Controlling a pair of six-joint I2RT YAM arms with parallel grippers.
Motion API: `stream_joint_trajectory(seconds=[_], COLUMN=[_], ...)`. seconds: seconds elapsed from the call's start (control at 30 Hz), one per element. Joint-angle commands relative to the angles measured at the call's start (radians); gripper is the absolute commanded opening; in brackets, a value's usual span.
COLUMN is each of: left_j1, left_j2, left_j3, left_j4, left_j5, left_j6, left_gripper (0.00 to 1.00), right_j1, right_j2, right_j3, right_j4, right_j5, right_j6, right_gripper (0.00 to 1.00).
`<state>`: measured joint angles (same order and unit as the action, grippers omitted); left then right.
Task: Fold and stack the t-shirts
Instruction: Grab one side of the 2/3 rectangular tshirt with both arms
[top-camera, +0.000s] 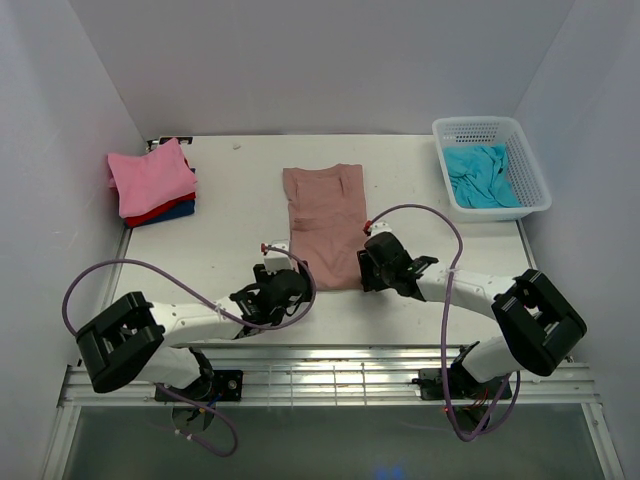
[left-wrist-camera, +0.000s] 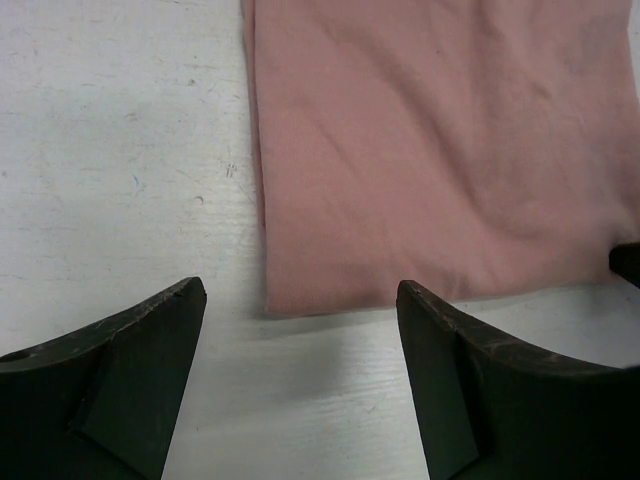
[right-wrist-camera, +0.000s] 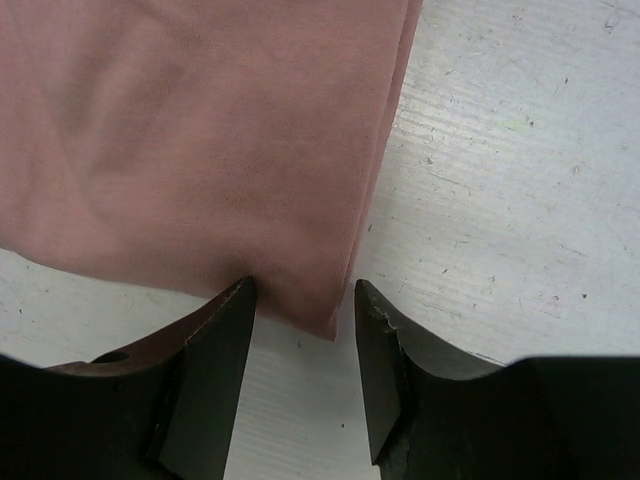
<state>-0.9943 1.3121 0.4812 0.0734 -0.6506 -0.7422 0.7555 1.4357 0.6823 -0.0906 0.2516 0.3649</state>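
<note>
The rose shirt lay mid-counter, folded into a long strip, hem toward the arms. The left end effector was released, jaws wide, with the near-left hem corner just ahead of the gap and nothing touching. The right end effector was also released, its tips straddling the near-right corner.

The risks looked like this. On the left, the hem lay mostly in front of the right-hand finger, so a straight close could catch nothing, or nip only the top layer and let the fold peel apart on the lift. On the right, the corner sat barely inside the tips; a shallow pinch there could slip once the cloth took weight. If one side gripped and the other missed, the strip would skew and the fold would land crooked. Pressing down too hard could also drag and bunch the hem on the counter.

The stack at far left and the turquoise shirt in the basket were well clear.
</note>
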Motion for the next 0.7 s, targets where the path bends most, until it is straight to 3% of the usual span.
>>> stream_joint_trajectory(seconds=[0.0,0.3,0.47,0.63,0.67], left_j1=[0.042,0.092,0.092,0.092,0.092], left_j2=[0.031,0.147,0.173,0.185,0.184], left_j3=[-0.001,0.020,0.022,0.031,0.028], left_j4=[0.046,0.045,0.052,0.031,0.031], left_j5=[-0.003,0.074,0.089,0.100,0.106], left_j6=[0.017,0.001,-0.005,-0.016,-0.017], left_gripper=[0.88,0.87,0.82,0.59,0.51], right_j1=[0.007,0.007,0.007,0.008,0.008], right_j2=[-0.008,-0.029,-0.014,0.012,0.015], right_j3=[-0.020,-0.043,-0.047,-0.050,-0.050], right_j4=[0.028,0.028,0.037,0.054,0.055], right_j5=[0.006,0.017,0.017,0.003,0.000], right_j6=[0.017,0.026,0.029,0.029,0.029], right_gripper=[0.50,0.50,0.50,0.46,0.46])
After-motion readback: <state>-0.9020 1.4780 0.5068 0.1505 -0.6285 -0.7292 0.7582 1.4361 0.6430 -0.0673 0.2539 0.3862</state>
